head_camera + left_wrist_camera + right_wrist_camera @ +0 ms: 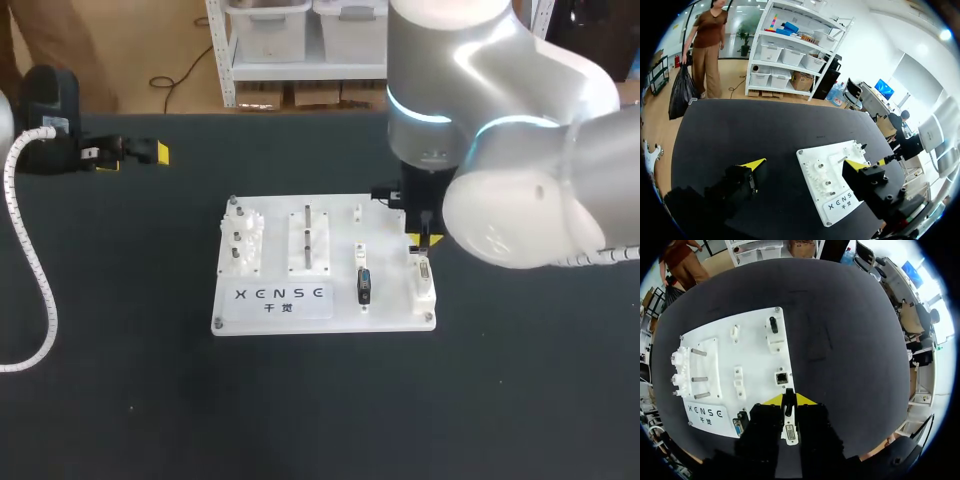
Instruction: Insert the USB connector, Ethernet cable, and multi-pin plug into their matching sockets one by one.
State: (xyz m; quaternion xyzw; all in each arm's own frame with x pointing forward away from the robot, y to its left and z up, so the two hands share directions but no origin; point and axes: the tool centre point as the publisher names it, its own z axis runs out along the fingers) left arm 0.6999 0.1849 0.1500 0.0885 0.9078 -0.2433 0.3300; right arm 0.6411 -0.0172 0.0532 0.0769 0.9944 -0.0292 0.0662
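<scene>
The white socket board [390, 312] lies mid-table. My right gripper [421, 238] hangs over its right column, shut on a slim black plug [788, 401] pinched between the yellow tips. Just ahead of the tips is the square Ethernet socket [781, 377], with nothing in it. A white multi-pin socket [424, 275] shows under the fingers. A dark multi-pin connector [363, 286] sits one column to the left, and a black connector [773, 325] stands at the far end of the board. My left gripper [130, 158] rests far left of the board, open and holding nothing.
White gears [243, 240] and upright metal pins [308, 235] fill the board's left half, above a printed label [279, 297]. The left arm's white ribbed hose [35, 270] loops over the black table [320, 410] at the left.
</scene>
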